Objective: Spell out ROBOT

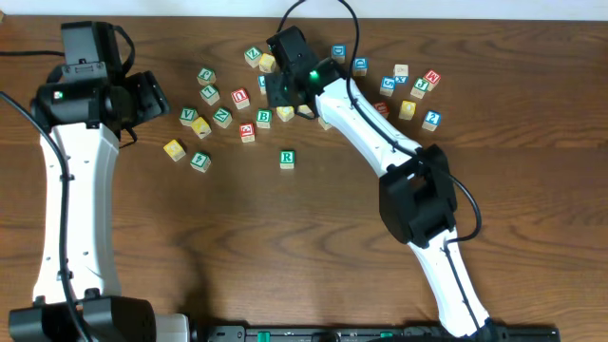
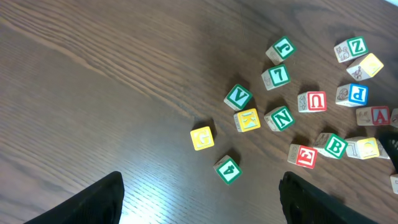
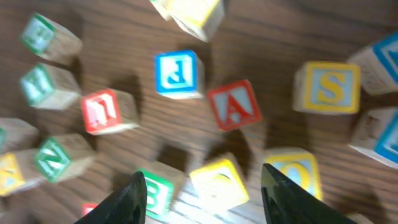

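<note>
A green R block (image 1: 287,159) stands alone on the table in front of the cluster. My right gripper (image 1: 285,103) is open and hovers low over the cluster. In the right wrist view its fingers (image 3: 208,199) straddle a yellow block (image 3: 219,182), without closing on it. A green B block (image 3: 155,193) lies at the left finger and a yellow O block (image 3: 292,171) at the right finger. The view is blurred. My left gripper (image 1: 157,100) is open and empty at the cluster's left side; in the left wrist view (image 2: 199,211) a green 4 block lies between its fingers, on the table below.
Several letter blocks lie around: red A (image 3: 234,104), blue P (image 3: 178,73), yellow S (image 3: 328,87), red U (image 2: 312,101), green N (image 2: 280,117), yellow G (image 2: 202,137), green 4 (image 2: 227,168). A second group (image 1: 408,90) lies at the back right.
</note>
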Controlling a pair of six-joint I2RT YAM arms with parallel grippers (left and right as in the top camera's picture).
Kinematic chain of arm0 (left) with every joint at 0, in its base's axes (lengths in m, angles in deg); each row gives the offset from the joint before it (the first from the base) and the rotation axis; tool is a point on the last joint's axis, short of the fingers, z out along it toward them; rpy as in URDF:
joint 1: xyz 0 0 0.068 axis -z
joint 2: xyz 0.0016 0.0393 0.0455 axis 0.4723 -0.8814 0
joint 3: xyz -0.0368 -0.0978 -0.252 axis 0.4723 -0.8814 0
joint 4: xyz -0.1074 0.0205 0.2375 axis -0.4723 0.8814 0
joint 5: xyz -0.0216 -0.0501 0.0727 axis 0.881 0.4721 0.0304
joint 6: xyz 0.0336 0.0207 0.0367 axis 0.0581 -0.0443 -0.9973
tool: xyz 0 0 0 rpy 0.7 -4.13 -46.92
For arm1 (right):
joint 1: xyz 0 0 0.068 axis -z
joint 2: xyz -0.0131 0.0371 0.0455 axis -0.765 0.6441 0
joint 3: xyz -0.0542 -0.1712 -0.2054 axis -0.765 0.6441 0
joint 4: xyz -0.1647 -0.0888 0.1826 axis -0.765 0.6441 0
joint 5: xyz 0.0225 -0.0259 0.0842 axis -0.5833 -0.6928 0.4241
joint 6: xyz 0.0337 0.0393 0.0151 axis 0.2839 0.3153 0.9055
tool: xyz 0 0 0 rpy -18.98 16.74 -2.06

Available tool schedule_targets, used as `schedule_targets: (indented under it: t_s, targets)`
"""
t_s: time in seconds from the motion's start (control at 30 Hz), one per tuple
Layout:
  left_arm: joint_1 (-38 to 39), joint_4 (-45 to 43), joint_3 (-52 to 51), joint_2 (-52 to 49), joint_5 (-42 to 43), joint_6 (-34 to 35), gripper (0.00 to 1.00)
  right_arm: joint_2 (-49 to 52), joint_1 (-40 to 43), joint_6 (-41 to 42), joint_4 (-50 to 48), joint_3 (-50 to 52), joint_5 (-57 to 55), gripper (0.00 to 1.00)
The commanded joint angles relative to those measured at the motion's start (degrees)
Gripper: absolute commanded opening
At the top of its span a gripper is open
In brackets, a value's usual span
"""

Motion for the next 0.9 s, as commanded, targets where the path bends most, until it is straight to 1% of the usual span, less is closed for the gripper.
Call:
schedule_targets:
  t_s: [0.0, 0.17, 0.43, 0.67, 0.87]
  targets:
    - [-0.07, 0.13, -0.42, -0.48, -0.48, 0.37, 0.79, 0.98, 1.18, -2.49, 0.72, -0.94, -1.99, 0.54]
    - [-0.07, 0.13, -0.42, -0.48, -0.48, 0.37, 0.79, 2.08, 2.54, -2.62, 0.74, -0.94, -2.32, 0.54]
    - [-0.07, 0.15, -0.42, -0.48, -0.48, 0.35, 0.79, 4.11, 3.76, -8.28, 0.35, -0.94, -2.89, 0.52]
    - [-0.07, 0.15, -0.42, -0.48, -0.48, 0.35, 0.79, 4.28, 4.22, -12.41, 0.02, -0.94, -2.84, 0.47]
    - [-0.07, 0.15, -0.42, -0.48, -0.48, 0.35, 0.79, 4.96, 4.20, -12.44, -0.37, -0.94, -2.84, 0.42]
